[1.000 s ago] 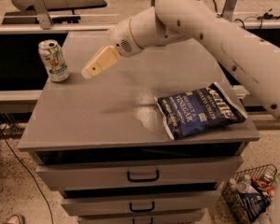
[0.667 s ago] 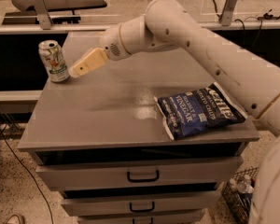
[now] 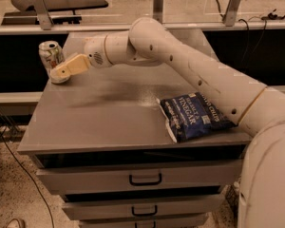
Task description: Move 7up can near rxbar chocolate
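Observation:
The 7up can (image 3: pixel 50 56) stands upright near the far left edge of the grey cabinet top (image 3: pixel 109 118). It has a silver top and a white and green label. My gripper (image 3: pixel 61 71) reaches in from the right on the white arm and is right at the can's lower right side, overlapping it. The rxbar chocolate does not show in this view; it is hidden or out of view.
A large blue chip bag (image 3: pixel 192 116) lies on the right part of the cabinet top, partly under my arm. Drawers with dark handles (image 3: pixel 145 179) are below the front edge. A glass rail with metal posts (image 3: pixel 157 4) runs behind the cabinet.
My gripper has moved left and slightly down across the cabinet top, from near the middle to the can's side. The can and chip bag have not moved.

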Available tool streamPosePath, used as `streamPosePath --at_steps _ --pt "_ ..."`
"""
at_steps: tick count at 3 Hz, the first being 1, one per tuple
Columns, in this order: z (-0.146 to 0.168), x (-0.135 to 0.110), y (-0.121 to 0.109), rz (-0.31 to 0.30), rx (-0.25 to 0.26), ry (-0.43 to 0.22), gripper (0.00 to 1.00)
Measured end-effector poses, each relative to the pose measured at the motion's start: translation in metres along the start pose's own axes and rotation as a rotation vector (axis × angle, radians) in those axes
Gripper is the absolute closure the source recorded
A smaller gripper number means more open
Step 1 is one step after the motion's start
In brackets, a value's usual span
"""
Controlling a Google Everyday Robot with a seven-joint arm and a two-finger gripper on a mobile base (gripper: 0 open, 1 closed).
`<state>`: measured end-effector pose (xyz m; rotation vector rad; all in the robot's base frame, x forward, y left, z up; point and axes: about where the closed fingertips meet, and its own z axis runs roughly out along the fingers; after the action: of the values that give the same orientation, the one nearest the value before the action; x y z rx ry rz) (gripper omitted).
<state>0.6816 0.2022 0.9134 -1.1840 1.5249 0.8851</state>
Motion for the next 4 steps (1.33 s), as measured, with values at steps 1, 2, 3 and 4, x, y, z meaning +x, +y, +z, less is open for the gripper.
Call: streamPosePath --at_steps 1,2,3,4 --pt "0.027 0.001 -0.006 -0.010 0.019 -0.033 0.00" --pt "0.050 0.003 -0.008 -0.014 0.028 -0.049 0.00" --pt "0.064 0.008 -0.010 -0.004 0.024 -0.069 0.16" --pt "0.067 0.009 -0.013 0.003 0.033 -0.090 0.39"
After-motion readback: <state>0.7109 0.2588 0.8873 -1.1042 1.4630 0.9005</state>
